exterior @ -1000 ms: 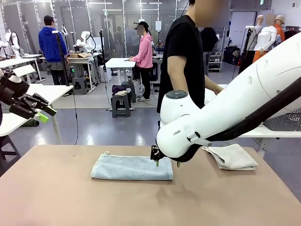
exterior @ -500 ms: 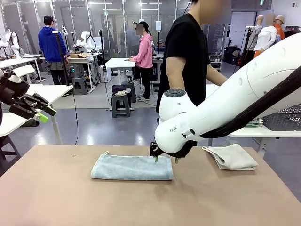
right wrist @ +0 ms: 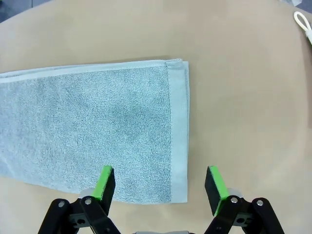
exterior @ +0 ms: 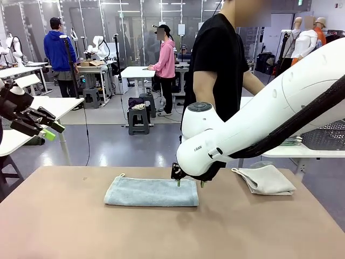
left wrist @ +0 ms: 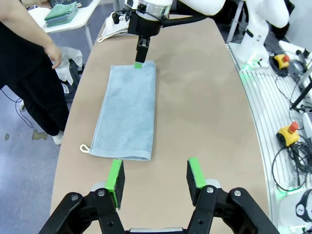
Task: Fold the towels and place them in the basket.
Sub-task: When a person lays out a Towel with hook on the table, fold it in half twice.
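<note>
A light blue towel (exterior: 151,192), folded into a long strip, lies flat in the middle of the table. My right gripper (exterior: 190,184) hovers open just over its right end. In the right wrist view the towel (right wrist: 87,126) has its hemmed short edge between that gripper's (right wrist: 160,185) spread fingers, which hold nothing. My left gripper (exterior: 46,127) hangs open high at the left, off the table. In its own view the left gripper (left wrist: 156,175) looks along the towel (left wrist: 127,112) toward the right gripper (left wrist: 139,57). A beige-grey towel (exterior: 267,179) lies folded at the right. The dark mesh basket (exterior: 328,139) stands on a side table, far right.
A person in a black shirt (exterior: 218,59) stands at the table's far side, one hand (left wrist: 54,54) hanging near the edge. A stack of green towels (left wrist: 61,10) rests on the white side table. The near half of the brown table (exterior: 161,232) is bare.
My right gripper has drifted a little toward the far side over the towel's end. The person has shifted to the right. The left arm has not moved.
</note>
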You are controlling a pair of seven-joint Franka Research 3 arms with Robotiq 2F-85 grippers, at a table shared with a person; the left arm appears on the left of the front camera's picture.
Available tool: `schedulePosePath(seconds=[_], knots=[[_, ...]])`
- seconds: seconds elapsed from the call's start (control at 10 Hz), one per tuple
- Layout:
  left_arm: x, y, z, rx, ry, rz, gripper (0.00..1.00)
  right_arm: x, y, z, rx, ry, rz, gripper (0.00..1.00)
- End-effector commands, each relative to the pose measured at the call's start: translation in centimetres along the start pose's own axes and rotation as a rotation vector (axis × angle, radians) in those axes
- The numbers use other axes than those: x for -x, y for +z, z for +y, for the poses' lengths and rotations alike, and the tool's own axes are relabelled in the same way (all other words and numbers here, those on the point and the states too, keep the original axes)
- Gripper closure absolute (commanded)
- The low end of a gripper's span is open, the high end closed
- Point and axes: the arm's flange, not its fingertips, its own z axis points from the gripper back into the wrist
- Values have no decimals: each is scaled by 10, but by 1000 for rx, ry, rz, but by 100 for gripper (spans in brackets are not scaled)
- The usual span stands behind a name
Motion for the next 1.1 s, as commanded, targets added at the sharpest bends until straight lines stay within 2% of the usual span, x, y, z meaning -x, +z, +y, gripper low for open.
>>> schedulePosePath(seconds=[0.0, 0.4, 0.9, 1.0], knots=[[-2, 1, -2, -8, 12, 17, 34, -6, -8, -2, -4, -25, 1, 7], [-2, 1, -2, -8, 12, 17, 34, -20, -40, -12, -66, -12, 3, 7], [-2, 1, -2, -8, 12, 17, 34, -32, -55, -12, -50, 1, 10, 7], [-2, 1, -2, -8, 12, 17, 34, -34, -56, -13, -55, 15, 1, 27]])
